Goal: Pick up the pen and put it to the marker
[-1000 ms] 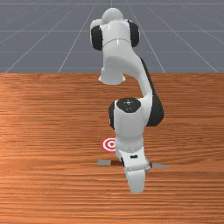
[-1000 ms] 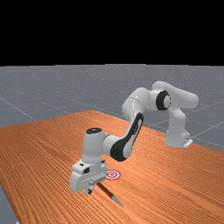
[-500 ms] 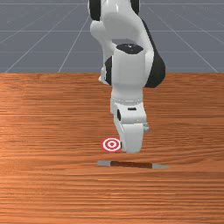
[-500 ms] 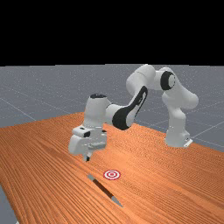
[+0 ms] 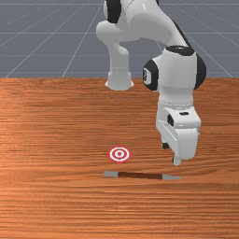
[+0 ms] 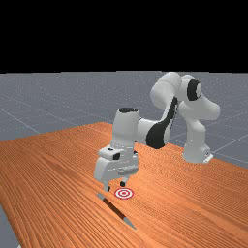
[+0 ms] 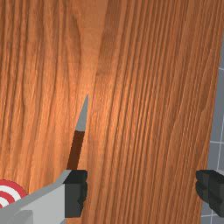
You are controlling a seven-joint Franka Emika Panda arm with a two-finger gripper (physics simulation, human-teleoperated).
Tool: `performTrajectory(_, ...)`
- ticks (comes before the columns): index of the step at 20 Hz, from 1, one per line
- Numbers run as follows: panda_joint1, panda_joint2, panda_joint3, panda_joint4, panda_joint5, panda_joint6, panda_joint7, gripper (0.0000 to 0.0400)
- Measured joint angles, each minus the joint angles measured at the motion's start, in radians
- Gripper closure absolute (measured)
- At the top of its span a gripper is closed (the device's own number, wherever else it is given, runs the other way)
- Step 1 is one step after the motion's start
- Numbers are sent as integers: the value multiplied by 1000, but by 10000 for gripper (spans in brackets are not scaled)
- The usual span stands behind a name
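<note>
Table [image 6: 58, 160]: orange-brown wood, streaked grain. Floor [image 6: 38, 97]: grey, pale grid lines, beyond table. Backdrop [image 6: 121, 34]: black, farther beyond table.

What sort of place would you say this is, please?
Probably a simulated robotics test scene: a white and grey robot arm over a plain wooden table, a printed target beside a pen, and only a gridded floor beyond.

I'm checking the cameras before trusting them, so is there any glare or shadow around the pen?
Wrist view: a pale sheen on the table near the tip of the pen; front view: fairly even light around it, and no distinct shadow that I can make out.
</note>
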Motion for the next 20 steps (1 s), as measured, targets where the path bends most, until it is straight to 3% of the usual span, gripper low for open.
performTrajectory(1, -14, 12, 21, 37, 28, -83, -19, 20)
performTrajectory(4, -5, 168, 23, 250, 33, -181, -27, 4)
performTrajectory(8, -9, -9, 10, -188, 14, 143, 11, 1)
performTrajectory(12, -11, 33, 21, -142, 23, 84, -3, 0)
performTrajectory(13, 29, 27, -34, -183, -28, 159, 49, 0)
performTrajectory(14, -20, 24, 22, -208, 8, 185, -33, 0)
performTrajectory(15, -67, 20, 62, -221, 3, 185, -159, 0)
performTrajectory(17, -142, 8, 88, -247, 7, 189, -277, 0)
performTrajectory(19, -202, -2, 87, -265, 18, 197, -323, 0)
performTrajectory(20, -166, -9, 27, -272, 32, 212, -159, 0)
